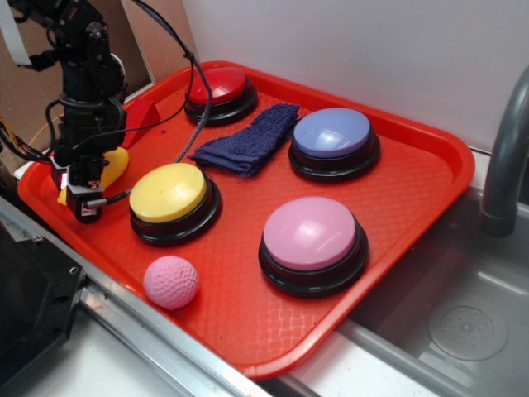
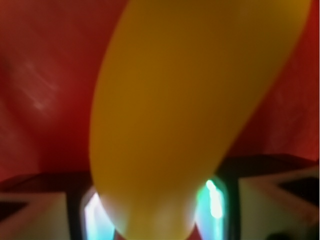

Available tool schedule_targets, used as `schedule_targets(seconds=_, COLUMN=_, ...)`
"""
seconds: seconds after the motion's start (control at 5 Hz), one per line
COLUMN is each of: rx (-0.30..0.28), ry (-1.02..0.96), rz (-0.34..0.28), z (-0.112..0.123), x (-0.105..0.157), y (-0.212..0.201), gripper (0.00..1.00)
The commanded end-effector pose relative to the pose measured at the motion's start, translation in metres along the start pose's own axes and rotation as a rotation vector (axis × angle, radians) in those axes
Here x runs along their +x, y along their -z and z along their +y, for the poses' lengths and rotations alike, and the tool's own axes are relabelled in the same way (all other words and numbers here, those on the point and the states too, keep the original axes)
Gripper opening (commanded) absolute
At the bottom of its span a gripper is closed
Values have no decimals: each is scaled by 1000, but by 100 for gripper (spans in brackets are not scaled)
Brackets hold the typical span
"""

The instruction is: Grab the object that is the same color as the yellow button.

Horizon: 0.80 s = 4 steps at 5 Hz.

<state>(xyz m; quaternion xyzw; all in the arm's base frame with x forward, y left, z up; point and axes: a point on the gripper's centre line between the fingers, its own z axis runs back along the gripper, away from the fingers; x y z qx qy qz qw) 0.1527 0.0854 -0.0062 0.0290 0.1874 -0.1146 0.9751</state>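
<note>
The yellow banana toy (image 1: pixel 116 165) lies at the left end of the red tray (image 1: pixel 240 277), left of the yellow button (image 1: pixel 169 193). My gripper (image 1: pixel 83 201) is down at tray level over the banana's near end. In the wrist view the banana (image 2: pixel 190 100) fills the frame, blurred and very close. Its end sits between my two fingers, whose pads (image 2: pixel 215 205) press against its sides. My gripper (image 2: pixel 155 212) is shut on it.
On the tray are a pink ball (image 1: pixel 171 282), a pink button (image 1: pixel 312 236), a blue button (image 1: pixel 333 136), a red button (image 1: pixel 221 87), a dark blue cloth (image 1: pixel 248 141) and a small red block (image 1: pixel 142 116). A sink (image 1: pixel 463 322) and grey faucet (image 1: pixel 504 165) lie to the right.
</note>
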Motion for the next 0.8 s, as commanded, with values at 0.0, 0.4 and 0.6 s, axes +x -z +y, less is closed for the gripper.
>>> schedule_targets(seconds=0.0, rx=59, ry=-78, rz=-324, z=-66, x=1, y=-116, gripper=0)
schedule_targets(seconds=0.4, rx=-34, ry=-46, rz=-575, z=-120, x=-62, y=-206, gripper=0)
schedule_targets(seconds=0.6, rx=-1, ry=-92, rz=-559, z=-121, x=-86, y=-250, gripper=0)
